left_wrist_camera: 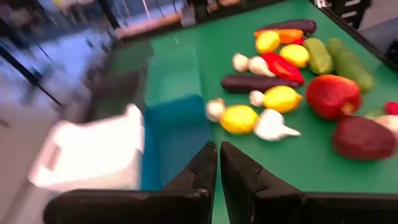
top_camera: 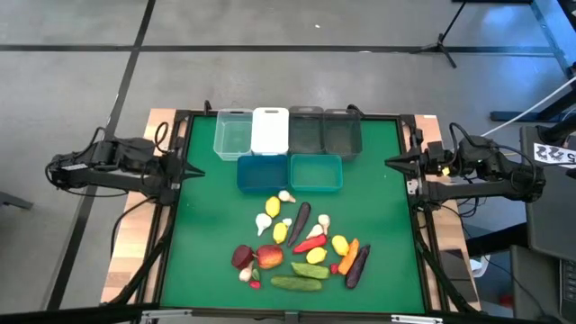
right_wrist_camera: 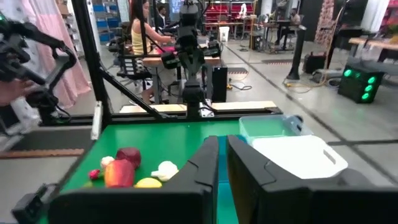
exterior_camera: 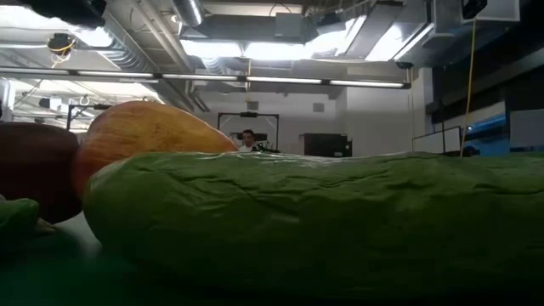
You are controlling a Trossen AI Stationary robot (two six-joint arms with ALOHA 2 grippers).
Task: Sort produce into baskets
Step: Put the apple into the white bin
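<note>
Produce (top_camera: pixel 297 247) is lying in a loose pile on the near half of the green counter (top_camera: pixel 378 225), and the baskets (top_camera: pixel 288 148) are sitting close by it at the far side, four in a row with a blue and a teal one just in front. From above, you are seeing both arms parked off the counter's edges: the left gripper (top_camera: pixel 191 171) and the right gripper (top_camera: pixel 392 163) are each tapering to a single point, fingers together, holding nothing.

At counter height, a cucumber (exterior_camera: pixel 314 221) is filling the frame, with a peach (exterior_camera: pixel 140 136) behind it. Its skin is looking wrinkled and matte, so you are probably handling light, hollow plastic that gives a little; grip it across the middle, not the tapering ends.

In the left wrist view, the fingers (left_wrist_camera: pixel 199 171) are sitting closed, aimed toward lemons (left_wrist_camera: pixel 239 118), garlic (left_wrist_camera: pixel 273 124) and an eggplant (left_wrist_camera: pixel 252 83). The round pieces are likely to roll or squirt out, so take them across their widest part.

In the right wrist view, the fingers (right_wrist_camera: pixel 245 162) are likewise closed, with the white basket (right_wrist_camera: pixel 298 155) just beyond.
</note>
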